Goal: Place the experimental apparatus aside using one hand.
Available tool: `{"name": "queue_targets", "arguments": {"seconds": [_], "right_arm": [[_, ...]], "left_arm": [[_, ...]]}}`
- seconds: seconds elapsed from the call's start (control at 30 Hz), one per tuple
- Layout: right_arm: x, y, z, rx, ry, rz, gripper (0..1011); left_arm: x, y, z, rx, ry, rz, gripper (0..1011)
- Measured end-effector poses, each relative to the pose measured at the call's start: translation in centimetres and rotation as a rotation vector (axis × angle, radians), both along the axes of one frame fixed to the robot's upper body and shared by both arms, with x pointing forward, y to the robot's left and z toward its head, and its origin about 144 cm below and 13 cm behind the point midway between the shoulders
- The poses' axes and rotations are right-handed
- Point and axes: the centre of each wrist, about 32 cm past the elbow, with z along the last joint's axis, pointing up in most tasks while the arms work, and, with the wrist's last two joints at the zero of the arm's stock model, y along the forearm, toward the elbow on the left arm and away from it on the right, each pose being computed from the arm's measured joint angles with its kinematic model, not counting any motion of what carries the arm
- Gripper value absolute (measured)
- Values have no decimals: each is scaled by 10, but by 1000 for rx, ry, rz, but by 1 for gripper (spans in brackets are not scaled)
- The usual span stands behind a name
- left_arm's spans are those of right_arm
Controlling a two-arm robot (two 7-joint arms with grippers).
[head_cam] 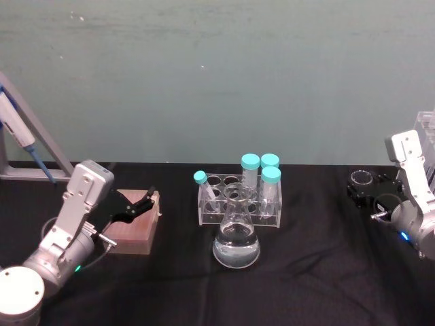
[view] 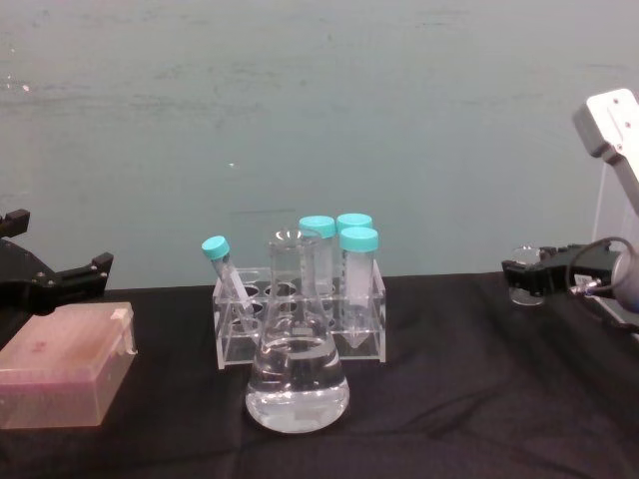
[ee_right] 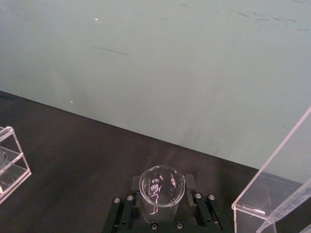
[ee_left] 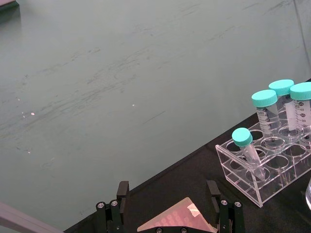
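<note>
The left tool [head_cam: 132, 204] is hovering at the left of the black surface [head_cam: 319, 278]. Its fingers [ee_left: 123, 194] are spread wide and holding nothing, just above the pink translucent plastic box [head_cam: 132, 234]. It is looking idle.

In the middle, the low acrylic rack of teal-capped tubes [head_cam: 239, 197] is standing toward the back. The clear conical flask [head_cam: 236, 239], one of the task's things, is sitting untouched just in front of it.

Toward the right, the right tool [head_cam: 370, 190] is gripping the small glass beaker [head_cam: 360, 178], its fingers narrowed onto the glass, near the back edge of the surface. At the far right, the tall clear acrylic rack [head_cam: 425, 129] is standing just beside that arm.

As I am judging it, the task is about midway. The tall rack is already at the side, and the beaker is in the tool close to it but not yet let go. The flask is waiting in the centre, well apart from both.

The chest view is showing clear liquid filling the flask's lower part and one tube leaning in its rack, which the head view is flattening. The right wrist view is showing the beaker empty, seated between the fingers, with the tall rack's wall near. Whether the beaker is resting on the surface or lifted off it, I cannot tell.
</note>
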Motion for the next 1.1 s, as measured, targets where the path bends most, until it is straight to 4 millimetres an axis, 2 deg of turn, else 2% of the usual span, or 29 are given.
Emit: {"name": "queue_targets", "arguments": {"seconds": [1.1], "right_arm": [[2,-5,-4,-33,20,-47,520]], "left_arm": [[0,0,0,0,0,0,1000]]}}
